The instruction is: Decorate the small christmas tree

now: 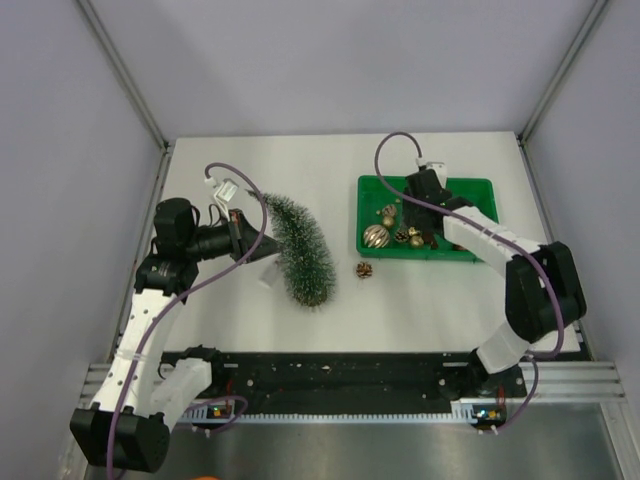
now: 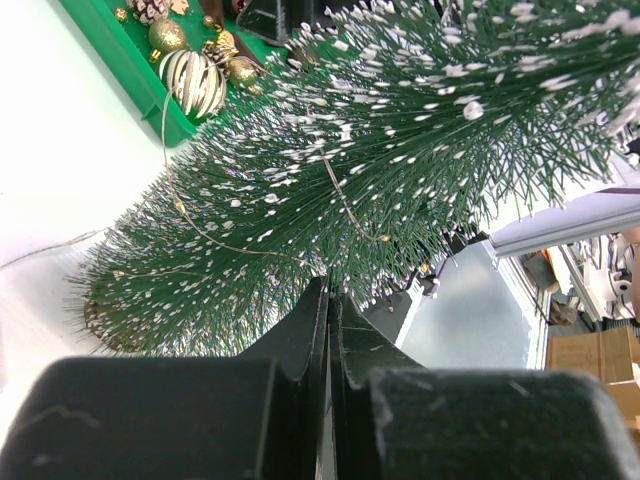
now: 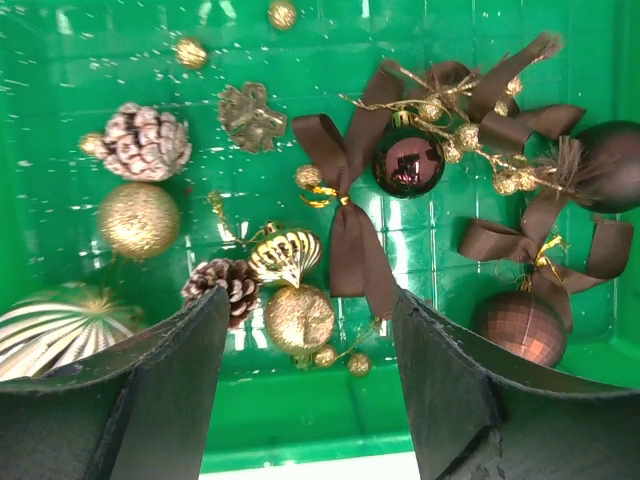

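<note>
The tree (image 1: 298,250) is left of centre on the table (image 1: 430,300), well apart from the green tray (image 1: 375,190) to its right. In the top view its long axis runs diagonally, with the wide base end nearer the arms and to the right and the tip pointing away and to the left. Whether it leans or lies flat I cannot tell. The left gripper (image 2: 328,290) is at the tree's left flank, its jaws pressed together with their tips at the bristles. Whether they pinch anything is unclear. The right gripper (image 3: 308,310) hangs over the tray, its jaws spread and holding nothing, above a gold ball (image 3: 298,318). A pine cone (image 1: 363,269) lies on the table between tree and tray.
</note>
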Robot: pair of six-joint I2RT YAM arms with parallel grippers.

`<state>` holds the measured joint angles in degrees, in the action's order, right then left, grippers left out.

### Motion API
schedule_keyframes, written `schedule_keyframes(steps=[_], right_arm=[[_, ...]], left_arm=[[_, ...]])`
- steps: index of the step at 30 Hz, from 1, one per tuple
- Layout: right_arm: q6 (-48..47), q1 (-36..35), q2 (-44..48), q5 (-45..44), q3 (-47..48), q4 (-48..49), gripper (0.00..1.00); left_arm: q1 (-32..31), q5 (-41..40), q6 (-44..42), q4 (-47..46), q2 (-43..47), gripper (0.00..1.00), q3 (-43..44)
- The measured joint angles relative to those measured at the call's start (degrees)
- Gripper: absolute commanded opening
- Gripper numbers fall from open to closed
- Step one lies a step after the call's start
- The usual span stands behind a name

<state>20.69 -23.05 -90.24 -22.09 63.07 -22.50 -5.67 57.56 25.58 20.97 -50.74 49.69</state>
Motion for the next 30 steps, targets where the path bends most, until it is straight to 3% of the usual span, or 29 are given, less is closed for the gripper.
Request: schedule_keyframes(steps=[12, 25, 30], right_arm=[[2.1, 0.8, -8.6, -1.8, 0.7, 0.5, 0.58], [3.7, 2.2, -13.1, 2.4, 1.9, 3.4, 0.43], [4.0, 2.7, -13.4, 3.0, 2.0, 4.1, 0.29]], left_arm=[[0.0, 0.0, 0.0, 0.0, 0.0, 0.0, 0.0], [0.0, 0.0, 0.0, 0.0, 0.0, 0.0, 0.0], [0.0, 0.0, 0.0, 0.0, 0.0, 0.0, 0.0]])
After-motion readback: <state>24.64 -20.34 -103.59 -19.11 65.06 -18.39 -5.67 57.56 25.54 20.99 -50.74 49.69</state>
